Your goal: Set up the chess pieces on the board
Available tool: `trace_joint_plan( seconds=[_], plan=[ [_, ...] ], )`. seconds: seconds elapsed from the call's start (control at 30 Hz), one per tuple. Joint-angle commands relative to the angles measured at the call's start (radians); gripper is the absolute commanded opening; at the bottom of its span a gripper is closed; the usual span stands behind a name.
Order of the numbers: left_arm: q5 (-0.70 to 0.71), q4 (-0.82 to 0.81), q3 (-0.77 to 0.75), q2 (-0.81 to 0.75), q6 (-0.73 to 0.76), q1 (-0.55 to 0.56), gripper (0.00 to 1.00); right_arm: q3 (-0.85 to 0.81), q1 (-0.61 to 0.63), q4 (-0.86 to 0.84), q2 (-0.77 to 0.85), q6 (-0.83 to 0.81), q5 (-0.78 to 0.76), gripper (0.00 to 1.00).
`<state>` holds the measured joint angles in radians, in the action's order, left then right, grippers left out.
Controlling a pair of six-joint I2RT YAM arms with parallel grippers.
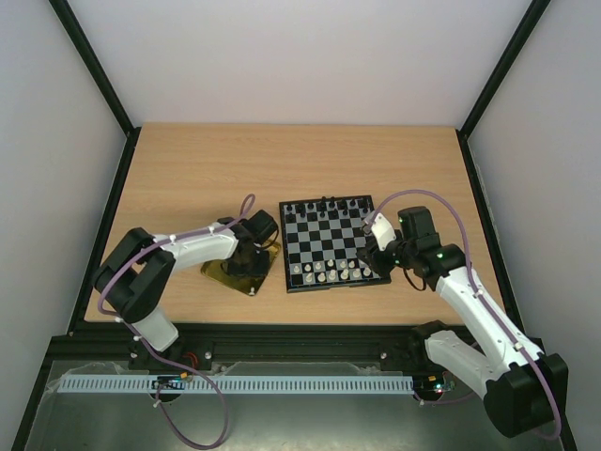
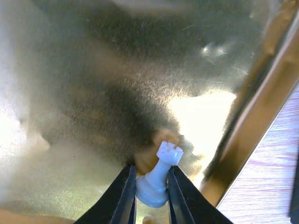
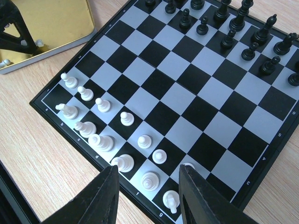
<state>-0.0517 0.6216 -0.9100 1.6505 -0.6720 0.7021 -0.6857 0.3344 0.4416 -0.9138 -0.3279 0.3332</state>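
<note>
My left gripper (image 2: 152,186) is shut on a white rook (image 2: 159,175), held over the gold tray (image 2: 70,93); in the top view it (image 1: 252,256) sits over the tray (image 1: 230,274) left of the board (image 1: 331,211). My right gripper (image 3: 147,186) is open and empty above the board's near edge (image 3: 70,126), over several white chess pieces (image 3: 125,119) in the two near rows. Black pieces (image 3: 229,39) stand on the far rows. In the top view the right gripper (image 1: 374,246) hovers at the board's right near corner.
The gold tray's corner (image 3: 51,23) lies left of the board in the right wrist view, with a tiny white piece (image 3: 39,43) inside. Black frame posts and grey walls enclose the wooden table (image 1: 188,169).
</note>
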Motion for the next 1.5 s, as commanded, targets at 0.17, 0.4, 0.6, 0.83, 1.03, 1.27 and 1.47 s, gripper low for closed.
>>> trace_joint_plan(
  seconds=[0.17, 0.4, 0.6, 0.83, 1.03, 1.27, 1.47],
  plan=[
    [0.036, -0.053, 0.023, -0.096, 0.141, 0.023, 0.07, -0.026, 0.003, 0.000, -0.023, 0.022, 0.033, 0.36],
    [-0.084, -0.309, 0.094, -0.317, 0.244, 0.032, 0.05, -0.273, 0.005, 0.143, -0.243, 0.045, 0.245, 0.36],
    [-0.130, -0.525, 0.168, -0.477, 0.283, 0.088, 0.06, -0.490, 0.060, 0.227, -0.442, 0.128, 0.388, 0.36],
    [-0.151, -0.669, 0.251, -0.570, 0.327, 0.112, 0.07, -0.644, 0.182, 0.286, -0.590, 0.184, 0.426, 0.38],
    [-0.152, -0.679, 0.253, -0.570, 0.327, 0.116, 0.07, -0.696, 0.233, 0.312, -0.665, 0.192, 0.456, 0.38],
    [-0.167, -0.689, 0.251, -0.571, 0.327, 0.119, 0.08, -0.712, 0.265, 0.318, -0.699, 0.192, 0.470, 0.35],
    [-0.164, -0.686, 0.254, -0.580, 0.326, 0.120, 0.08, -0.730, 0.268, 0.324, -0.725, 0.196, 0.497, 0.26]
  ],
)
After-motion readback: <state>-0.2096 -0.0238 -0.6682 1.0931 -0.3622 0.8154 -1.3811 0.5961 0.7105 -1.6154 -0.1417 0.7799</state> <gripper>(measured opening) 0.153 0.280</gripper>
